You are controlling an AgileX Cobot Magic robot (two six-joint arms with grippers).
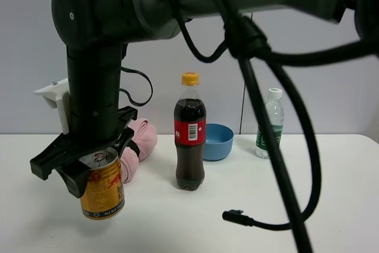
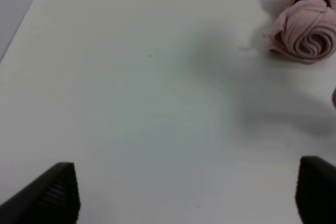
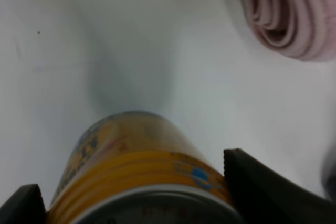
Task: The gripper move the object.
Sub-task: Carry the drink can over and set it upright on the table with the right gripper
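- Gripping the gold-yellow can [image 1: 102, 197] near its top rim, the right gripper [image 1: 98, 161] is clenched on it, one jaw each side; arm reaches across to left of exterior view.
- Can hangs slightly tilted and seems just off the white table [image 1: 308, 176], prob. so it travels w/o dragging.
- It's in front of the rolled pink towel [image 1: 139, 143], clear of the cola bottle [image 1: 189, 140].
- Left gripper [image 2: 186, 195]: jaws spread, nothing btwn, over bare table; looks parked out of the way.
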